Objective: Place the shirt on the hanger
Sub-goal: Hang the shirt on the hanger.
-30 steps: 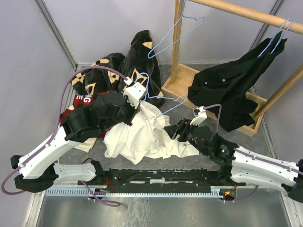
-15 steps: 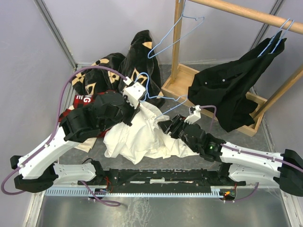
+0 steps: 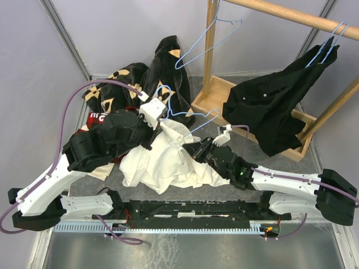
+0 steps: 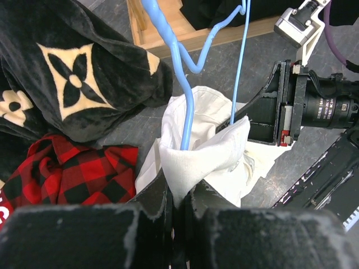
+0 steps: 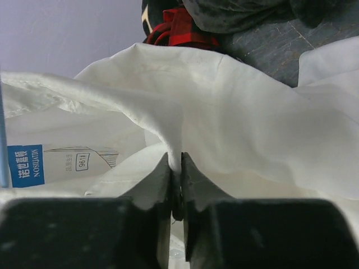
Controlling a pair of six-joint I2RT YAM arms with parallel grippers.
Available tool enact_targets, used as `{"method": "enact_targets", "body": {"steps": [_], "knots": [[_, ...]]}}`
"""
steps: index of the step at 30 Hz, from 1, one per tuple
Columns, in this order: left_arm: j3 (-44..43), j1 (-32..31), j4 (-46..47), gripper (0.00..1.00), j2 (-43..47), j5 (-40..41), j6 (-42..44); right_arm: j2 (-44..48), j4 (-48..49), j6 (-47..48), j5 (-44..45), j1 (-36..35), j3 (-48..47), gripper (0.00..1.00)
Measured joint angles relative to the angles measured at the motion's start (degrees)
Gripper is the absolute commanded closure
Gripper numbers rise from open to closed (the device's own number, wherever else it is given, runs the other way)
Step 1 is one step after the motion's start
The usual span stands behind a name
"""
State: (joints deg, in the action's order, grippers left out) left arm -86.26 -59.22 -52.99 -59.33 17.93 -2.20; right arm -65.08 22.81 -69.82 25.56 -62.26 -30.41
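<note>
Left wrist view: my left gripper (image 4: pixel 176 193) is clenched on a fold of the shirt (image 4: pixel 210 157). The fingers all but meet, with white cloth bunched between them. The hanger (image 4: pixel 187 106), thin light-blue wire, runs down into that bunched fold just above my fingertips. A second strand of it drops beside the first and meets the cloth farther right.

Right wrist view: my right gripper (image 5: pixel 175 168) is pinched on a raised ridge of the same shirt. The narrow gap between the fingers is filled by cloth. A blue-and-white label (image 5: pixel 25 165) shows on the cloth to the left.

Top view: the shirt lies as a crumpled white heap on the grey desk (image 5: pixel 269 50) between my two arms. It is lifted at its far side, where the left gripper holds it. The right gripper grips its right edge. The shirt looks thin and creased, and its collar and sleeves are hard to sort out. A black garment with tan flowers (image 3: pixel 162 73) lies just behind it. Red plaid cloth (image 4: pixel 73 168) lies beside it on the left.
</note>
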Motion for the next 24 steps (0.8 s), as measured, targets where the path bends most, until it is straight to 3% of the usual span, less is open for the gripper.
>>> {"method": "enact_targets", "body": {"steps": [2, 10, 24], "knots": [[0.3, 0.0, 0.0, 0.97, 0.7, 0.0, -0.2, 0.1, 0.5, -0.3, 0.1, 0.2, 0.0, 1.00], [2.3, 0.0, -0.1, 0.97, 3.8, 0.0, -1.8, 4.0, -0.5, 0.3, -0.7, 7.3, 0.0, 1.00], [4.8, 0.0, 1.4, 0.97, 4.7, -1.3, -3.2, 4.9, 0.2, 7.5, -16.8, 22.6, -3.3, 1.00]]}}
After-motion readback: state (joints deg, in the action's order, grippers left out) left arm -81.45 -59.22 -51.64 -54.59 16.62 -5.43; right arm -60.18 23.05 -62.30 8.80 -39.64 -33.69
